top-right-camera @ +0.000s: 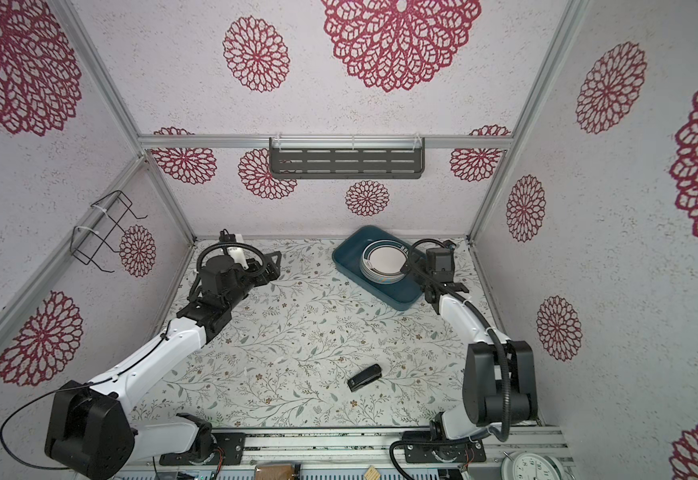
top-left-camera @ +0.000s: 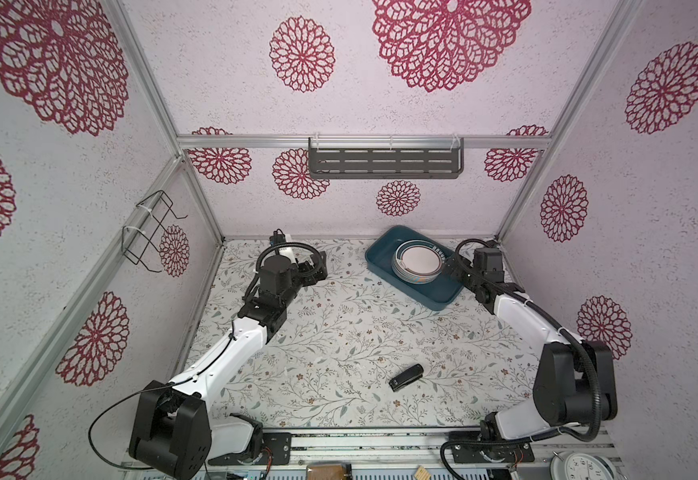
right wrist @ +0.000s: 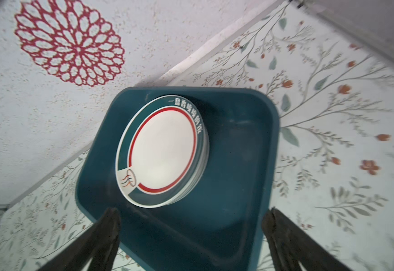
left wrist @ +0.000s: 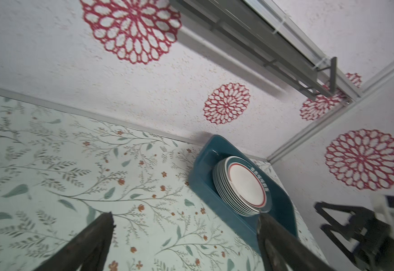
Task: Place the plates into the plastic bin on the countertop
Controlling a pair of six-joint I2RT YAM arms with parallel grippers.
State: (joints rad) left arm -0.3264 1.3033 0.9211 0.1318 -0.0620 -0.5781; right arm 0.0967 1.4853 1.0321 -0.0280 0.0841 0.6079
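Clock face (top-left-camera: 584, 465) shows at the lower right edge of a top view, outside the work area. A little further in, at the lower middle of both top views, a small black object (top-left-camera: 406, 377), maybe a stapler, lies alone on the flowered surface (top-left-camera: 339, 324). I see no plate anywhere on this surface.

Further back, left of the frame's middle, the left end effector (left wrist: 185, 217) hangs above the surface with its jaws wide apart and nothing between them. Right of the middle, the right end effector (right wrist: 192, 211) is at the edge of the bin (top-left-camera: 430, 293). Its jaws are also wide apart and empty. In the right wrist view its fingers (right wrist: 102, 234) frame the bin and do not touch the plates (top-left-camera: 417, 262).

The bin stands diagonally at the upper right of the surface, close to the back wall. The plates sit inside it as one stack in its far half. The top plate has a teal lettered rim and a red ring. The near half of the bin is bare.

Above, the grey shelf (top-left-camera: 385, 160) on the back wall shows no plate.

In my judgement the task is finished or almost finished, though I cannot count the stack exactly. Probably only moving the arms away remains.
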